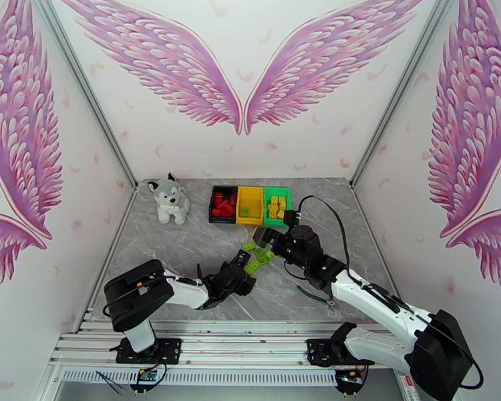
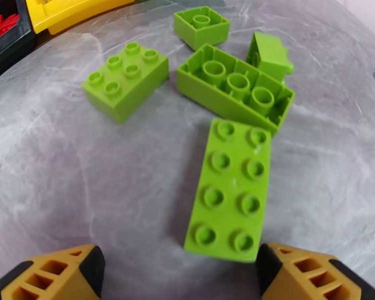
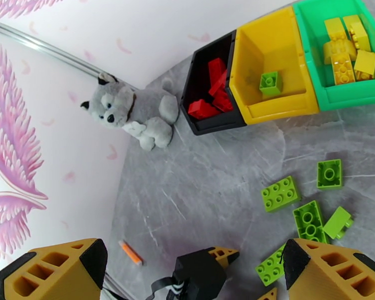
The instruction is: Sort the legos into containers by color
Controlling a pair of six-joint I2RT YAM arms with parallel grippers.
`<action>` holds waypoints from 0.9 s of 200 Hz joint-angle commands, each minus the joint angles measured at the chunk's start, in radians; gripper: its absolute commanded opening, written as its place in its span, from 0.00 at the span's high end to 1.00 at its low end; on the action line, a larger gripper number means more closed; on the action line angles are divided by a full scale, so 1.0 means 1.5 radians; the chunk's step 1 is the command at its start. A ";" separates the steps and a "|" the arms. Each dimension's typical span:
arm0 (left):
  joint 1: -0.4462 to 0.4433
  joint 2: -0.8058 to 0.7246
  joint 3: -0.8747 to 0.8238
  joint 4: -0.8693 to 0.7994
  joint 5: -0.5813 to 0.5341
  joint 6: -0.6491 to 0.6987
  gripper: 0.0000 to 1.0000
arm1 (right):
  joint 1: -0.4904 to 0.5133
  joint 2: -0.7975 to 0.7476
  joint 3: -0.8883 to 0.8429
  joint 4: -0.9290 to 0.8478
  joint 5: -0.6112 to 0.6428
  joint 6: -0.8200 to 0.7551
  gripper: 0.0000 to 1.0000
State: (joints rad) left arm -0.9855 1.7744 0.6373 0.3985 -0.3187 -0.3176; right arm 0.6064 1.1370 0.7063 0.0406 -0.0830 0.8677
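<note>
Bricks [image 3: 280, 193] of light green lay loose on the gray table [image 2: 87, 196], the long brick [image 2: 230, 188] just ahead of the left gripper [image 2: 180, 268], whose jaws stood apart, clasping nothing. The right gripper [image 3: 193, 256] hung wide and empty too. Red bricks [image 3: 203, 108] sat in the black bin [image 3: 193, 83], yellow bricks [image 3: 342, 66] in the green bin [image 3: 357, 98], one green brick [image 3: 270, 83] in the yellow bin [image 3: 277, 110].

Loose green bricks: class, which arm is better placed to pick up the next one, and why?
Probably left: the left gripper hangs open, low over the long green brick; the right gripper, also open, sits higher.
</note>
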 commanded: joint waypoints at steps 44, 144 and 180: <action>0.029 0.060 0.049 0.012 0.076 0.017 0.41 | -0.019 -0.005 -0.010 -0.007 -0.008 -0.005 0.01; 0.077 -0.074 -0.004 0.026 0.109 0.022 0.58 | -0.033 0.010 -0.011 0.006 -0.028 -0.003 0.01; 0.121 -0.112 0.012 0.005 0.121 0.024 0.59 | -0.036 0.029 -0.004 0.009 -0.034 -0.004 0.01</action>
State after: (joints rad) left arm -0.8429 1.6550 0.6411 0.4297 -0.1642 -0.2886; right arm 0.5625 1.1599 0.6991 0.0422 -0.1101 0.8677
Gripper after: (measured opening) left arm 0.410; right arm 0.988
